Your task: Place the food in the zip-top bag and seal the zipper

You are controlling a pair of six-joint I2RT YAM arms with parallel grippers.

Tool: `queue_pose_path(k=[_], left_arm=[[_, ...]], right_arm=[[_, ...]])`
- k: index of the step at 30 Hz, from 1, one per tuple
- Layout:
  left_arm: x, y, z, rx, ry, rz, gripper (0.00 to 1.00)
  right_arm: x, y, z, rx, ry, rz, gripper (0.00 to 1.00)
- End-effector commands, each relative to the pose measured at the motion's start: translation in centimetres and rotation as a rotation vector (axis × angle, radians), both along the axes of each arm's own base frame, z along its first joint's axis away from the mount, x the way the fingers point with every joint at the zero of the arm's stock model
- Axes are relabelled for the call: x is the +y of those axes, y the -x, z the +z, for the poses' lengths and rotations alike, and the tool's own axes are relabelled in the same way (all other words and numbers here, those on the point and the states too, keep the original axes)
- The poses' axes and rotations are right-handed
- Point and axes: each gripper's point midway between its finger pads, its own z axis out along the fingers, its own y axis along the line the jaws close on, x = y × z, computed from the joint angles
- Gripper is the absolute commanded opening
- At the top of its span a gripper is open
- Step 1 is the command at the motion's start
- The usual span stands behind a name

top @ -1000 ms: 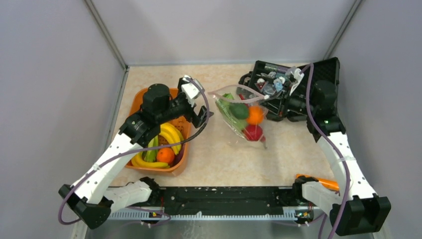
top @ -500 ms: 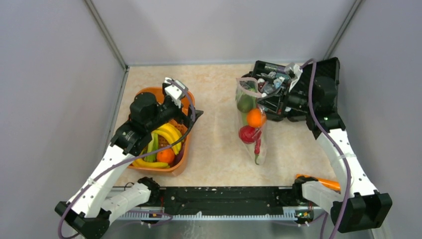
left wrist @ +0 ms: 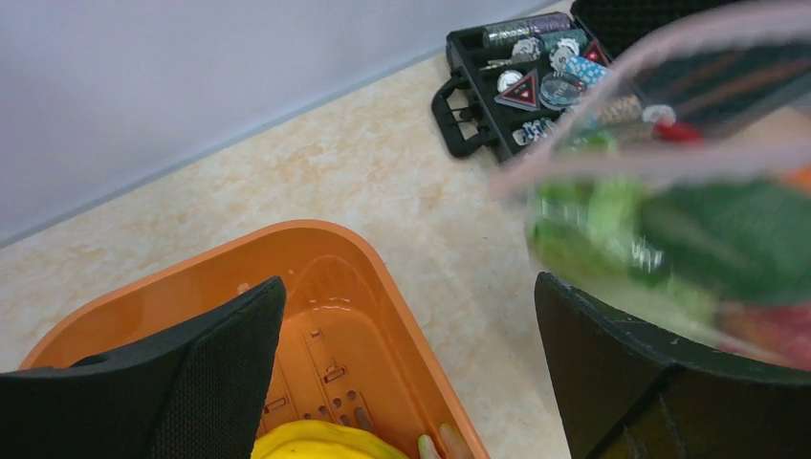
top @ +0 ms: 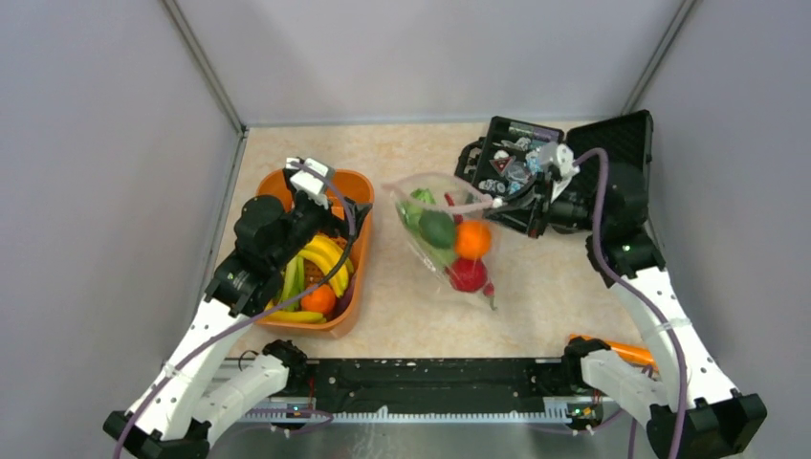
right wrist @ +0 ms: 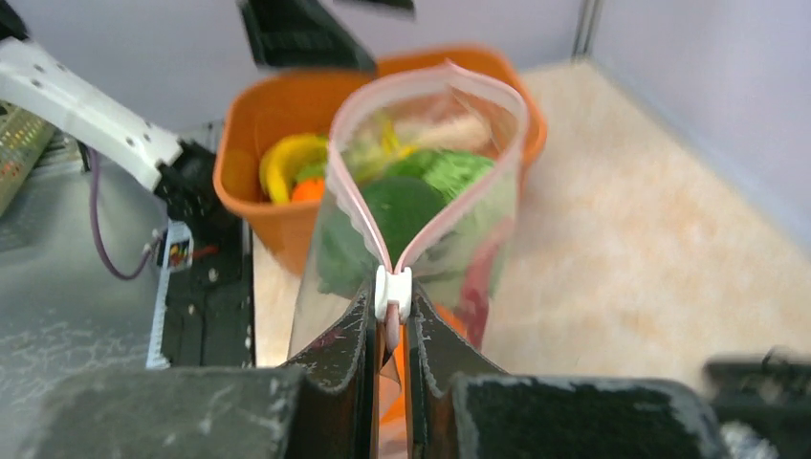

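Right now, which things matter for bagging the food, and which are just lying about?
In the job: zip-top bag, its zipper end in the right pincer; orange, green piece and red piece inside; bananas and second orange in the orange tub; left pincer, open above it.
Lying about: black case of chips; orange-handled item at the near right edge.

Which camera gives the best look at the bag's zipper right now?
The right wrist view: the zipper sits sharp and centred, its pink tracks spreading open from where the right gripper pinches it. The top view shows only a thin pink line at the bag's mouth; the left wrist view shows blurred pink bands.
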Motion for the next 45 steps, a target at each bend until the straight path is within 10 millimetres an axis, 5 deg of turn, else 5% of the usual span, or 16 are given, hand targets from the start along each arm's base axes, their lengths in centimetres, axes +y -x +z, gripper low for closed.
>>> queue_pose_path(k=[1,4,6,12,21,29,35,45], left_arm=[[1.3,-0.1,1.4,-0.071,0.046,0.068,0.99],[1.0,0.1,0.5,-0.053,0.042,0.046,0.99],[0.5,0.3,0.0,-0.037,0.038,0.013,0.99],[-0.5,0.3,0.1,-0.033,0.047,-0.033,0.99],[-3.1,-1.1,-3.8,0.146,0.121,-0.093,0.99],[-4.4,-2.9,-3.7,0.194,0.312,-0.101,0.99],[-4.6,-1.9,-2.9,0.146,0.420,-0.226,0.99],[-6.4,2.3,-2.3,0.179,0.465,-0.592,0.98]], right_arm=[[-0.8,-2.2,-9.5,0.180,0.108,-0.130,0.00],[-1.3,-2.4,-13.6,0.309,0.177,-0.199,0.00],[-1.4,-1.7,-14.1,0.293,0.183,-0.198,0.00],[-1.4,-0.4,-9.1,0.078,0.090,-0.181,0.00],[-0.5,2.2,-3.7,-0.039,0.026,-0.042,0.00],[-0.2,7.1,1.3,-0.195,-0.036,0.156,0.00],[-0.4,4.9,0.2,-0.135,-0.007,0.051,0.00],[-0.4,5.2,1.0,-0.168,-0.024,0.057,0.00]])
